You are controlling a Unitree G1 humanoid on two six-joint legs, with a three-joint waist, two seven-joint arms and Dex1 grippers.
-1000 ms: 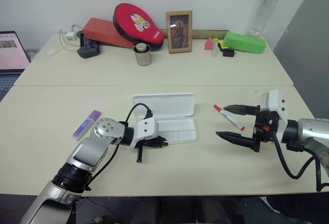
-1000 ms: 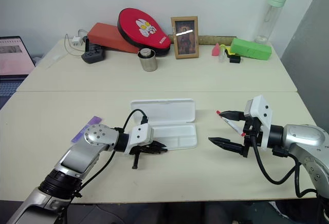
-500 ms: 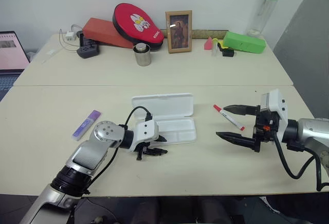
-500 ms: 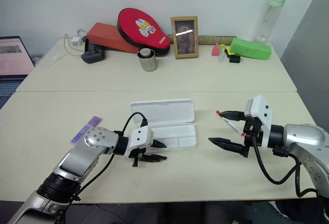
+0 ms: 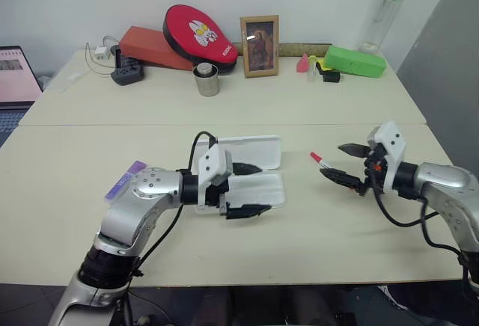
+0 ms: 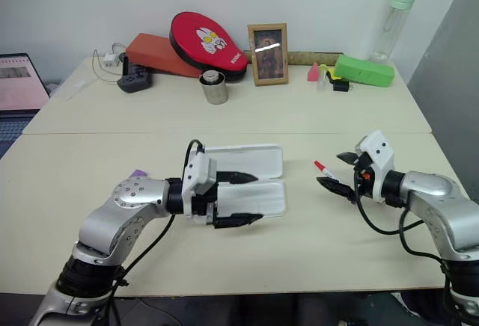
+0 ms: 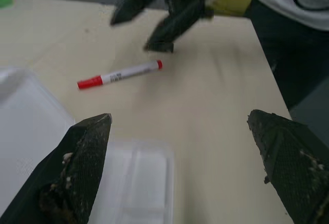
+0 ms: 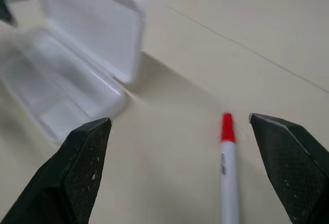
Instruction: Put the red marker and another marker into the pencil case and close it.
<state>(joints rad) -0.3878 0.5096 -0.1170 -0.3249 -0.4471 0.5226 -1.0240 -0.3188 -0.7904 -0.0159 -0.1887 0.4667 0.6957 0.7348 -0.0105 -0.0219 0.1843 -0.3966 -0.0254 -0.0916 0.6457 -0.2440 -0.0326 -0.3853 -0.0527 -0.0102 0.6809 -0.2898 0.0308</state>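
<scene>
White case (image 5: 251, 184) lies open at frame centre, ready for loading. Right gripper (image 5: 346, 163), fingers wide, straddles the red marker (image 5: 326, 166) for pickup; left gripper (image 5: 248, 189) hovers wide, empty.

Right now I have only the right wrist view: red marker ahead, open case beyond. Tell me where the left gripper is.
Observer: The left gripper is at the open pencil case, jaws wide apart across the tray, holding nothing.
Operator: Give me the other marker's spot.
Observer: The purple marker lies flat on the table, on the robot's left of the case and apart from it, partly behind the left arm.
Operator: Name anything I could mistake for the case.
Observer: A bright green box sits at the far edge of the table, beside a clear bottle, well away from both grippers.
</scene>
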